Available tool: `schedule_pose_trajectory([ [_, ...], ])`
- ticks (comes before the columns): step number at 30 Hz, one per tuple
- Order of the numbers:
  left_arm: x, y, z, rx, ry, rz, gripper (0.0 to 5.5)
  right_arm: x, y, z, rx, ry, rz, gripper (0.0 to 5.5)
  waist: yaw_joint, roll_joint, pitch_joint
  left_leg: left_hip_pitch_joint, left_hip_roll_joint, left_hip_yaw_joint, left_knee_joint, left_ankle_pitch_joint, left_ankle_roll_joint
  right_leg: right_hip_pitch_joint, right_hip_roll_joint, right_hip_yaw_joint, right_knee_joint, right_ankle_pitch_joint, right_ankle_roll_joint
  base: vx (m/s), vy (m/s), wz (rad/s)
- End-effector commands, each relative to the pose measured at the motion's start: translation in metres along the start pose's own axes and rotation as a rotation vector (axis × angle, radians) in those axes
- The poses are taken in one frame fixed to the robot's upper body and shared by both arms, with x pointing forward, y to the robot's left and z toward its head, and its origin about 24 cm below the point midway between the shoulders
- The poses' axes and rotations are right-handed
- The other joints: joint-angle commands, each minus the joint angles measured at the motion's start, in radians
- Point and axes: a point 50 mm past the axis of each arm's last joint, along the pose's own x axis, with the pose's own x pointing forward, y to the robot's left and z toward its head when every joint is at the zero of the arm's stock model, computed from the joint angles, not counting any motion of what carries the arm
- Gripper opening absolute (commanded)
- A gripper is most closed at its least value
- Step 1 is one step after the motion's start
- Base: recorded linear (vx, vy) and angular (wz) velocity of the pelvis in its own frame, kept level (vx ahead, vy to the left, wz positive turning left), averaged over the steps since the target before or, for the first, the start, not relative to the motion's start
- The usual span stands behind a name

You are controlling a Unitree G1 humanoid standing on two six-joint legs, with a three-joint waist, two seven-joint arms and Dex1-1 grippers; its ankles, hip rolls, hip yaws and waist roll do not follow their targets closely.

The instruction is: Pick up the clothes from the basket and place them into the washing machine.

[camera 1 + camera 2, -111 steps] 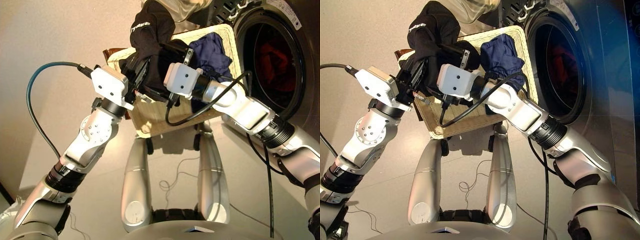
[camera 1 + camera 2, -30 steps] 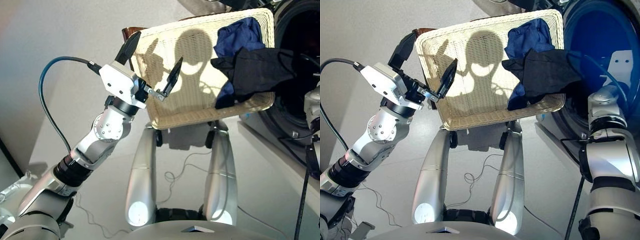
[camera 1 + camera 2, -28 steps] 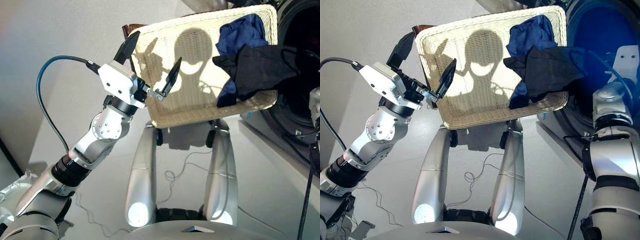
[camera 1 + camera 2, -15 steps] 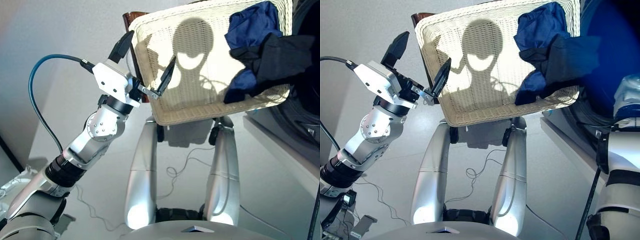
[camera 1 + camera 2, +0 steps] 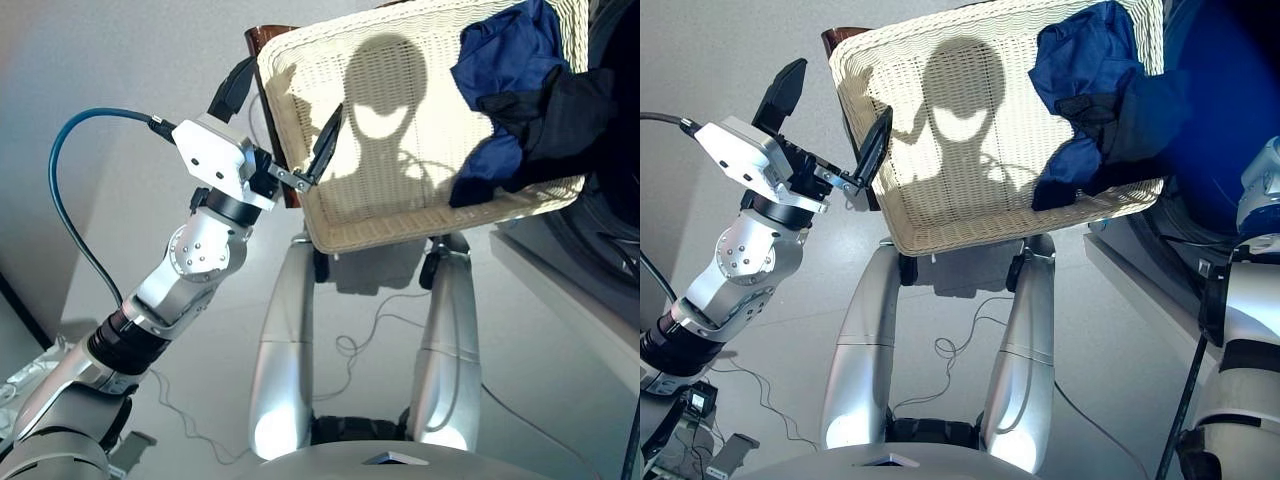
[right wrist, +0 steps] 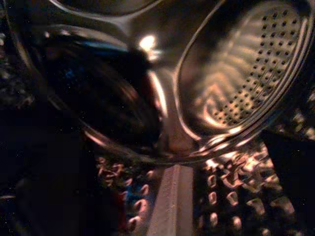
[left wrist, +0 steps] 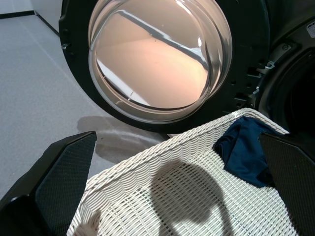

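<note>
- Cream woven wicker basket (image 5: 380, 215), upper centre: navy blue garment (image 5: 505, 60) and black garment (image 5: 560, 110) at its right end.
- Left gripper (image 5: 283, 120), fingers spread wide, empty, at basket's left rim.
- Right gripper: fingers unseen, state cannot be told; its camera faces the perforated steel drum (image 6: 236, 73).
- Round glass door (image 7: 157, 54): swung wide beyond the basket.

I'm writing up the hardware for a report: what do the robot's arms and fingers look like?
The left arm is silver-grey metal with round jointed segments and black collar rings. A white boxy housing sits at its wrist, and a blue cable loops into it. The left gripper has two black, flat, tapering fingers. Only part of the right arm shows: silver segments, black bands, a black cable.
</note>
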Motion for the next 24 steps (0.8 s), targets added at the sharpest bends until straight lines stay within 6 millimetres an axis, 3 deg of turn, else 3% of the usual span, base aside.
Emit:
schedule_pose_trajectory([
  [1, -0.001, -0.010, 0.039, -0.088, -0.219, 0.001, 5.50, 0.027, -0.041, 0.039, 0.099, -0.158, -0.053, 5.50, -0.041, 0.036, -0.018, 0.094, 0.046, -0.026, -0.116, 0.046, -0.091, 0.086, 0.046, -0.048, 0.032, -0.090, -0.042, 0.000, 0.000, 0.000],
  [5, -0.001, -0.011, 0.038, -0.099, -0.223, 0.011, 5.50, 0.009, -0.019, 0.025, 0.172, -0.148, 0.037, 5.50, -0.046, 0.027, -0.018, 0.097, 0.046, -0.023, -0.120, 0.047, -0.090, 0.087, 0.049, -0.049, 0.032, -0.089, -0.045, 0.000, 0.000, 0.000],
  [8, 0.000, -0.010, 0.038, -0.114, -0.234, 0.045, 5.50, -0.026, 0.013, 0.010, 0.246, -0.175, 0.175, 5.50, -0.057, 0.020, -0.018, 0.100, 0.048, -0.020, -0.132, 0.050, -0.087, 0.090, 0.055, -0.049, 0.019, -0.085, -0.047, 0.000, 0.000, 0.000],
  [13, 0.000, -0.010, 0.037, -0.123, -0.234, 0.080, 5.50, -0.079, 0.034, -0.007, 0.309, -0.228, 0.273, 5.50, -0.069, 0.013, -0.018, 0.110, 0.046, -0.018, -0.145, 0.055, -0.081, 0.097, 0.057, -0.045, 0.009, -0.083, -0.050, 0.000, 0.000, 0.000],
  [15, 0.001, -0.010, 0.036, -0.126, -0.232, 0.087, 5.50, -0.100, 0.038, -0.017, 0.303, -0.240, 0.325, 5.50, -0.073, 0.010, -0.018, 0.116, 0.044, -0.014, -0.149, 0.057, -0.079, 0.100, 0.057, -0.044, 0.005, -0.081, -0.051, 0.000, 0.000, 0.000],
  [20, -0.002, -0.012, 0.035, -0.127, -0.228, 0.097, 5.50, -0.176, 0.037, -0.046, 0.215, -0.313, 0.599, 5.50, -0.087, -0.003, -0.018, 0.125, 0.047, -0.011, -0.161, 0.064, -0.074, 0.108, 0.057, -0.045, -0.007, -0.076, -0.052, 0.000, 0.000, 0.000],
  [22, -0.003, -0.010, 0.037, -0.104, -0.239, 0.109, 5.50, -0.195, 0.034, -0.053, 0.155, -0.359, 0.708, 5.50, -0.090, -0.007, -0.018, 0.130, 0.047, -0.011, -0.166, 0.068, -0.073, 0.114, 0.059, -0.044, -0.012, -0.073, -0.052, 0.000, 0.000, 0.000],
  [24, -0.005, -0.009, 0.037, -0.092, -0.242, 0.126, 5.50, -0.202, 0.031, -0.056, 0.144, -0.368, 0.736, 5.50, -0.093, -0.009, -0.018, 0.134, 0.047, -0.011, -0.170, 0.070, -0.073, 0.119, 0.059, -0.044, -0.014, -0.073, -0.052, 0.000, 0.000, 0.000],
])
